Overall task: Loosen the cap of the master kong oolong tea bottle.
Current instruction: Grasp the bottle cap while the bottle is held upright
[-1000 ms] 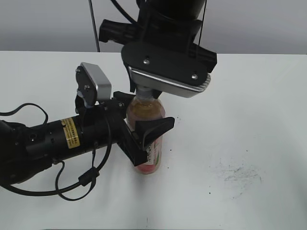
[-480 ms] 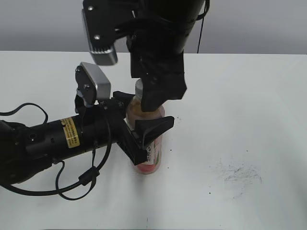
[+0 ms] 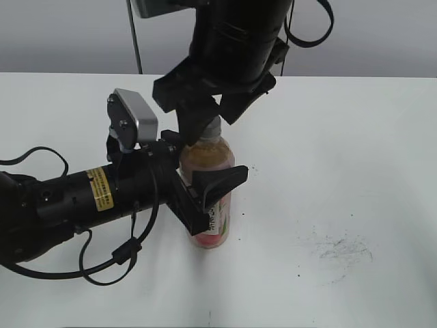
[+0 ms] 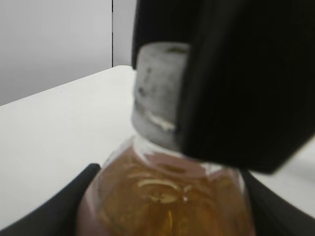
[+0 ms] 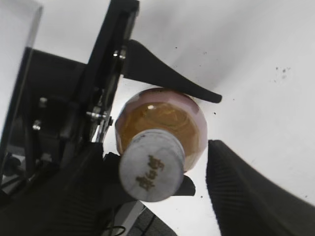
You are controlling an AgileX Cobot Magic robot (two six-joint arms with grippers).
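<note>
Centrally, the master kong oolong tea bottle (image 3: 210,198) is clamped by the left claw (image 3: 205,195) so the cap (image 5: 151,171) is turnable, while the right claw (image 5: 152,177) is spread open around it.

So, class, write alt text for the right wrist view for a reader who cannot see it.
Seen from straight above, a grey-white cap with a gold mark tops a bottle of amber tea, with the right gripper fingers on either side of it. The left gripper clasps the bottle's body on a white table.
</note>
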